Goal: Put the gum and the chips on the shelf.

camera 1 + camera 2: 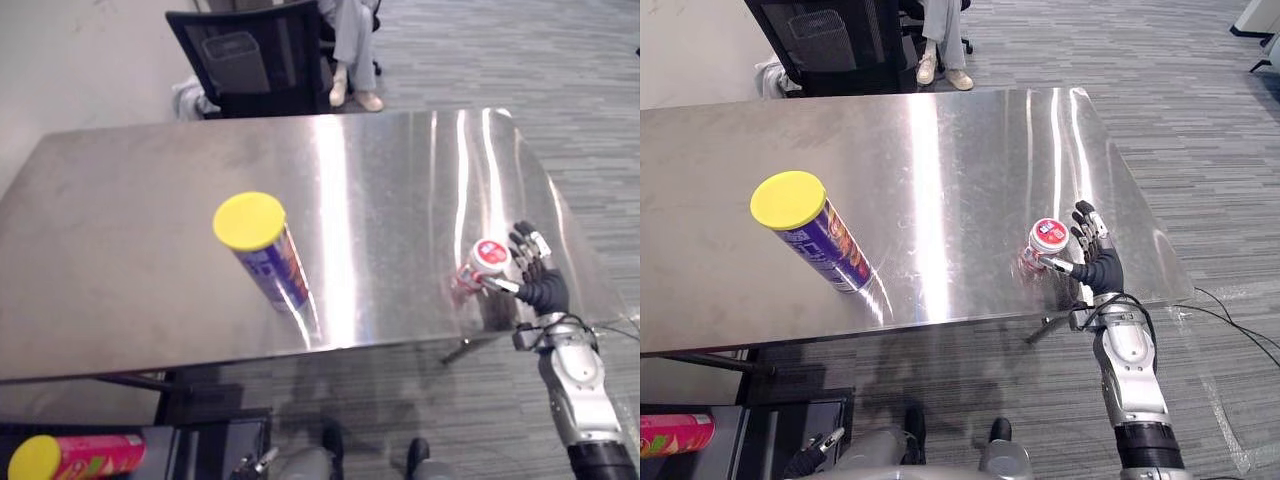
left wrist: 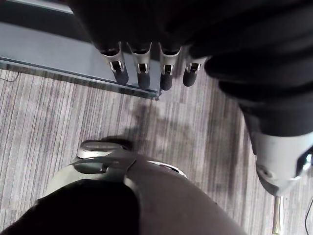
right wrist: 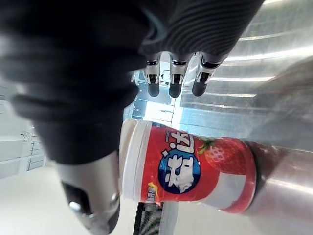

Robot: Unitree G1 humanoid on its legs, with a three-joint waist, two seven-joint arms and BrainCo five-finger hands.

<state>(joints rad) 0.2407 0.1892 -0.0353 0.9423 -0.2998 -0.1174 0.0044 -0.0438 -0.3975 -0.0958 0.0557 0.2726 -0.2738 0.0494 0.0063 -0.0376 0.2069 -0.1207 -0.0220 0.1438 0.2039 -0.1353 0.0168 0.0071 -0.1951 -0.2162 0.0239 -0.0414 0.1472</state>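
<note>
Fingers (image 1: 528,245) of the right hand (image 1: 543,290) are straight, open, beside the gum tub (image 1: 482,266) (red and white) at the table (image 1: 120,260) edge; chips can (image 1: 268,258) stands well apart; left wrist view: left hand (image 2: 142,66) open above floor (image 2: 58,117); right wrist view: gum tub between thumb and fingers.

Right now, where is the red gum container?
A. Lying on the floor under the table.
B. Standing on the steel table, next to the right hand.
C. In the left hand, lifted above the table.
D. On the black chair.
B: the gum container stands upright on the steel table near its right edge, and the right hand is beside it with straight fingers.
</note>
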